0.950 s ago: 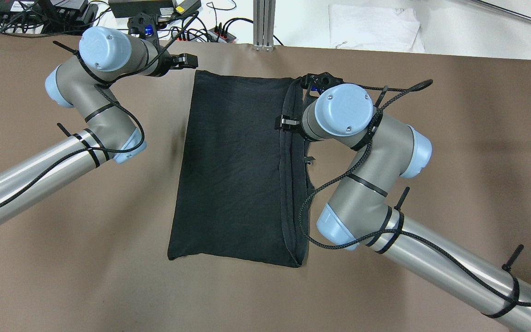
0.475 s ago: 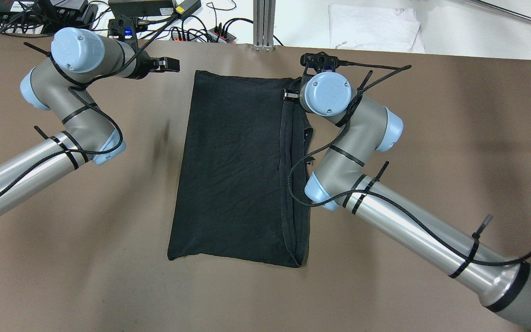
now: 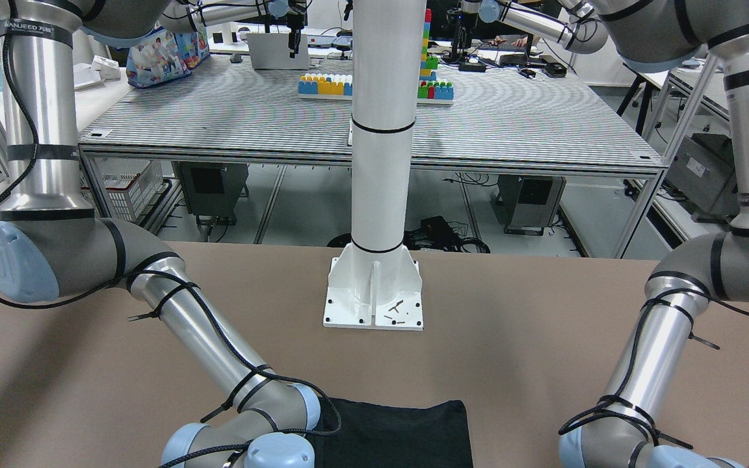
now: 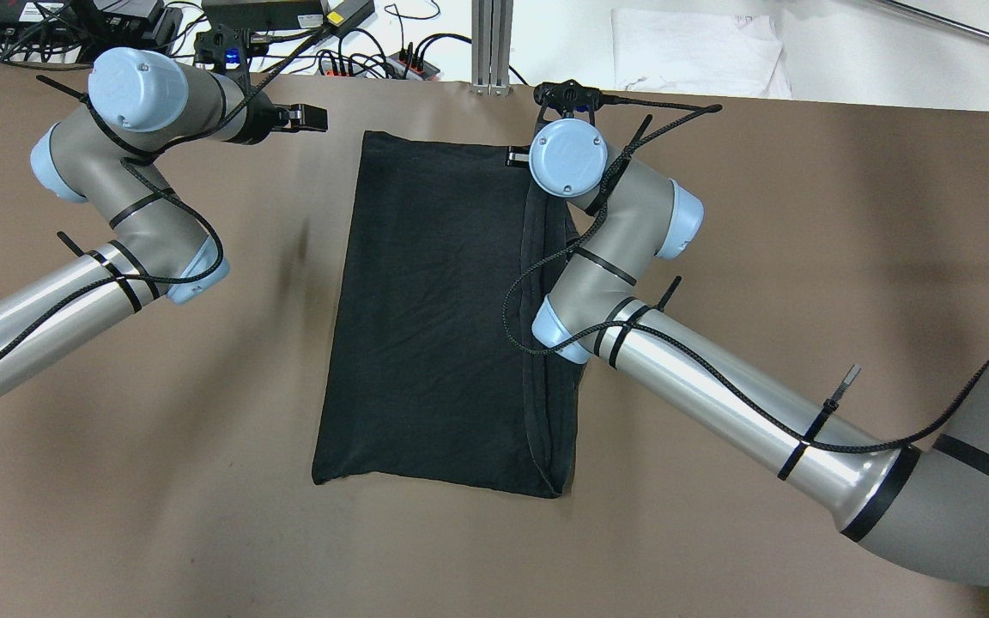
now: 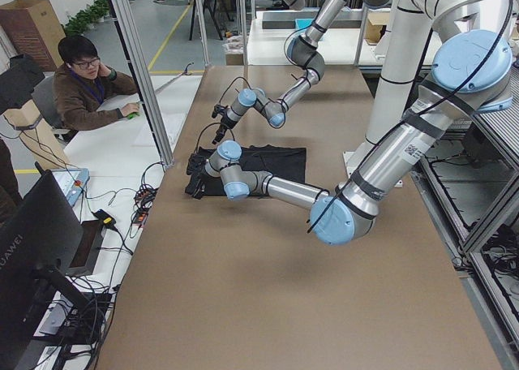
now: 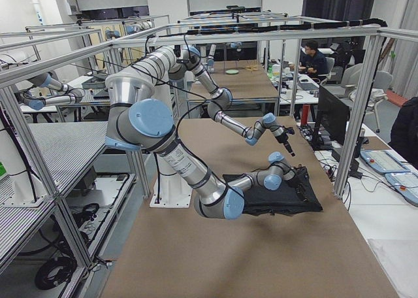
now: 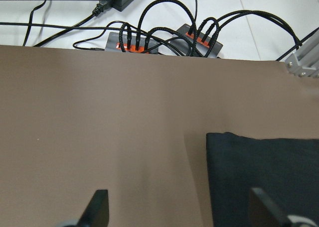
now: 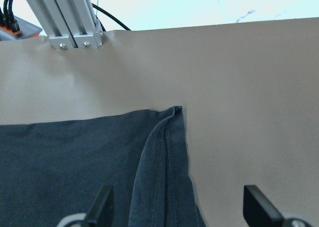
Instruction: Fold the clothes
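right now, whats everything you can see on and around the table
garment: one, black, lying flat mid-table
table: one, brown, under both arms
post: one, white, bolted to the table's edge on the robot's side
cloth: one, white, on the white surface past the far edge
power strips: two, grey and red, with black cables, past the far edge
person: one, brown jacket, seated at a side desk
left gripper: one, black, open, by the garment's far left corner
right gripper: one, black, open, over the garment's far right corner
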Robot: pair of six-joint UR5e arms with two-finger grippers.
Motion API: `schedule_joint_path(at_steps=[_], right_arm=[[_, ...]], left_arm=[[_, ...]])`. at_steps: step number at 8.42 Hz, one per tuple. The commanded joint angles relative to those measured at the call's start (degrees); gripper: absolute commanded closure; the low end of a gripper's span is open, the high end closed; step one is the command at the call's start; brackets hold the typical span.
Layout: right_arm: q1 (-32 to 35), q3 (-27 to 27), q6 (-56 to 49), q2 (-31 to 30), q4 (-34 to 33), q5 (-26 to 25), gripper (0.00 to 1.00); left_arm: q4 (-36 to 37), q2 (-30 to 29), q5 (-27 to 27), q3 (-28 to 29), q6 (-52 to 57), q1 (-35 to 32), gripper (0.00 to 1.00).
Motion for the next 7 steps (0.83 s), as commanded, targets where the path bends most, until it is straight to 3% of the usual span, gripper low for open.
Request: schedule_joint_path(at_steps=[1,3,7], right_arm=[[-0.6,-9.8,-0.1,3.7,5.5,-1.5,0.12],[-1.5,-13.8,-0.1,6.6,5.9,-2.5,0.17],[-2.4,-15.6,-3.3,6.7,6.0,-4.8,0.36]], left_arm=[[0.1,-0.3,0.1,1.0,0.3,0.1,0.00],[0.1,-0.5,0.2,1.5,0.3,0.2,0.00],[0.1,-0.5,0.4,2.2,0.3,0.2,0.00]])
